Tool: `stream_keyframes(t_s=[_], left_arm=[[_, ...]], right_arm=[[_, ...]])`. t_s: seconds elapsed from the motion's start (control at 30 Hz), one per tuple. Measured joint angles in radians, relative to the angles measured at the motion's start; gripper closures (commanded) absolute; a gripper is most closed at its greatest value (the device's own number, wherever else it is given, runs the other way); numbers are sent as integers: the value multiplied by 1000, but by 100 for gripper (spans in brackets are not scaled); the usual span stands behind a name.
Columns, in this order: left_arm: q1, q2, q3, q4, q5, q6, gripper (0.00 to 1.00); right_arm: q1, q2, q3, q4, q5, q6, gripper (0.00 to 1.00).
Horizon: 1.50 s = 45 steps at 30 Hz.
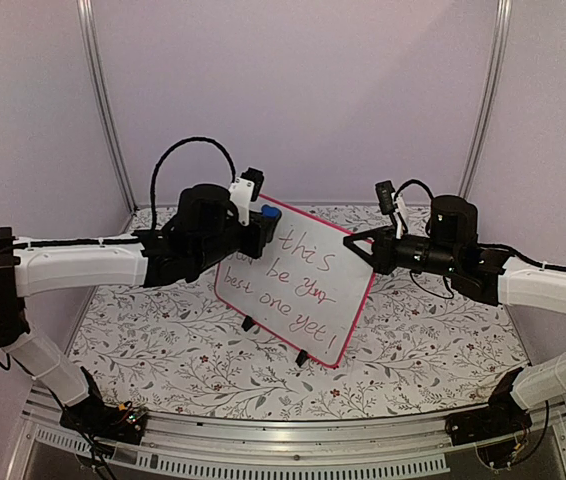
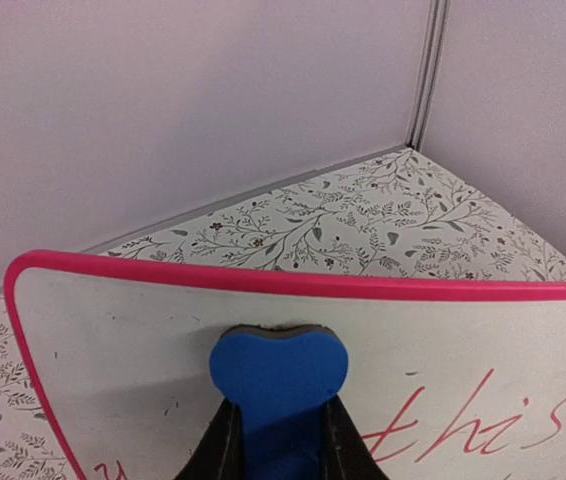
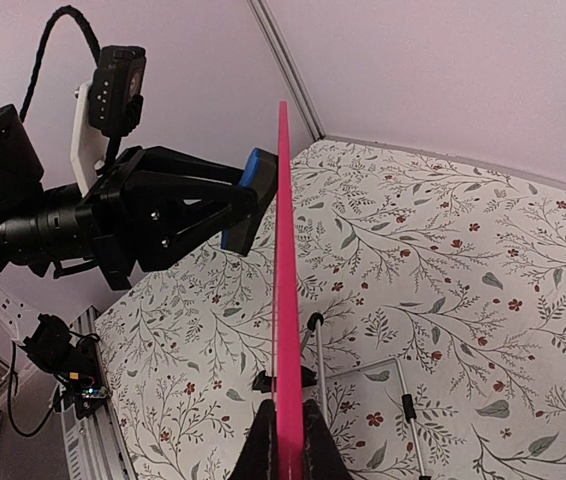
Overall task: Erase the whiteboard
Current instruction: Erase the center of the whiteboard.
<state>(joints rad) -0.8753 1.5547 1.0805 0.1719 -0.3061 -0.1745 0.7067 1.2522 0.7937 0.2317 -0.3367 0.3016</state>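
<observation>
The whiteboard (image 1: pixel 298 285) stands tilted on two black feet, pink-framed, with red handwriting on its face. My left gripper (image 1: pixel 260 228) is shut on a blue eraser (image 1: pixel 269 214), which presses against the board's upper left part. In the left wrist view the eraser (image 2: pixel 278 385) sits flat on the whiteboard (image 2: pixel 123 360), left of the word "this". My right gripper (image 1: pixel 371 247) is shut on the board's right edge. The right wrist view shows the whiteboard (image 3: pixel 285 300) edge-on between the black fingers (image 3: pixel 315 450), with the eraser (image 3: pixel 253 195) touching its far side.
A floral-patterned tabletop (image 1: pixel 163 355) lies under everything, closed in by pale walls on three sides. A thin wire stand (image 3: pixel 363 370) props the board from behind. An aluminium rail (image 1: pixel 263 440) runs along the near edge.
</observation>
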Motion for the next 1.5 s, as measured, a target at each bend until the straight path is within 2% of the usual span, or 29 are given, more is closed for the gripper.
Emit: stream_keyframes(t_s=[0.63, 1.5], left_arm=[[-15, 11, -64, 27, -94, -44, 84], [-15, 9, -148, 45, -129, -81, 85]], right_arm=[[0, 2, 0, 0, 7, 6, 100], [0, 5, 0, 1, 14, 12, 100]])
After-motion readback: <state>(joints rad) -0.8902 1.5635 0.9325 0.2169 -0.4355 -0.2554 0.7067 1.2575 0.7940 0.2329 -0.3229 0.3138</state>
